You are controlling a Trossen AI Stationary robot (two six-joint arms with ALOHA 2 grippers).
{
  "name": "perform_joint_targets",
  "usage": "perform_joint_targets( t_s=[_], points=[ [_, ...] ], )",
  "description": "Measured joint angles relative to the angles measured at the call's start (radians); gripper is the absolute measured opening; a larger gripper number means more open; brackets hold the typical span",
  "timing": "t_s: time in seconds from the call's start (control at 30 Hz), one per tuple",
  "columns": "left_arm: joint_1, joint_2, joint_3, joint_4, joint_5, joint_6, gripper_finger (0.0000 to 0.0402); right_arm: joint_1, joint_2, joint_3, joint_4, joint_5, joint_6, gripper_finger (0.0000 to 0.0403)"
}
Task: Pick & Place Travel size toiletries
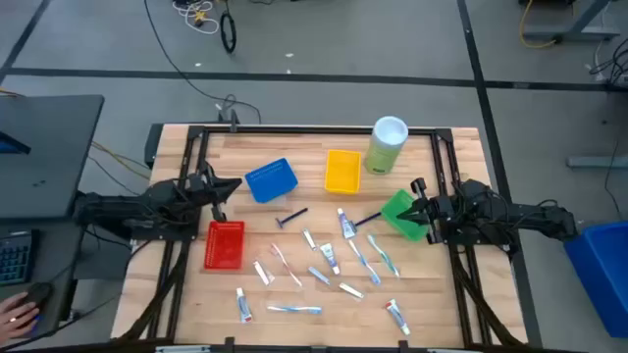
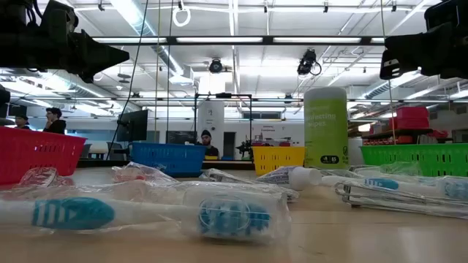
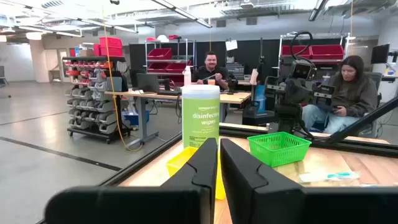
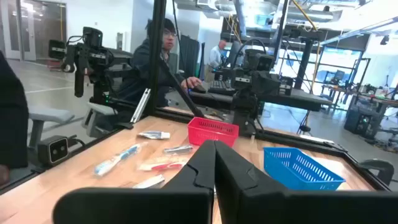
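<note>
The travel size toiletries lie scattered on the near middle of the table: white mini tubes (image 1: 346,226), wrapped toothbrushes (image 1: 294,310) and two dark razors (image 1: 290,217). In the low view a wrapped toothbrush (image 2: 146,213) lies closest. My left gripper (image 1: 235,185) hovers shut over the table's left side, between the blue tray (image 1: 271,179) and the red tray (image 1: 225,244), holding nothing. Its fingers (image 3: 205,163) point level toward the right. My right gripper (image 1: 413,207) is shut and empty over the green tray (image 1: 400,214), pointing left.
A yellow tray (image 1: 342,170) and a tall pale-green canister with a white lid (image 1: 388,144) stand at the far side. A black frame (image 1: 314,128) runs along the table's edges. People sit at desks beyond the table. A hand (image 1: 15,314) shows at the near left, off the table.
</note>
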Motion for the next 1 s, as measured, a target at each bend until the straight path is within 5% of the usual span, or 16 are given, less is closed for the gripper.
perform_joint_targets(
  t_s=[0.83,1.0],
  points=[
    [0.0,0.0,0.0,0.0,0.0,-0.001,0.0029,0.0,0.0,0.0,0.002,0.0,-0.004,0.0005],
    [0.0,0.0,0.0,0.007,0.0,-0.115,0.0029,0.006,0.0,0.0,0.054,0.0,0.098,0.0005]
  ],
)
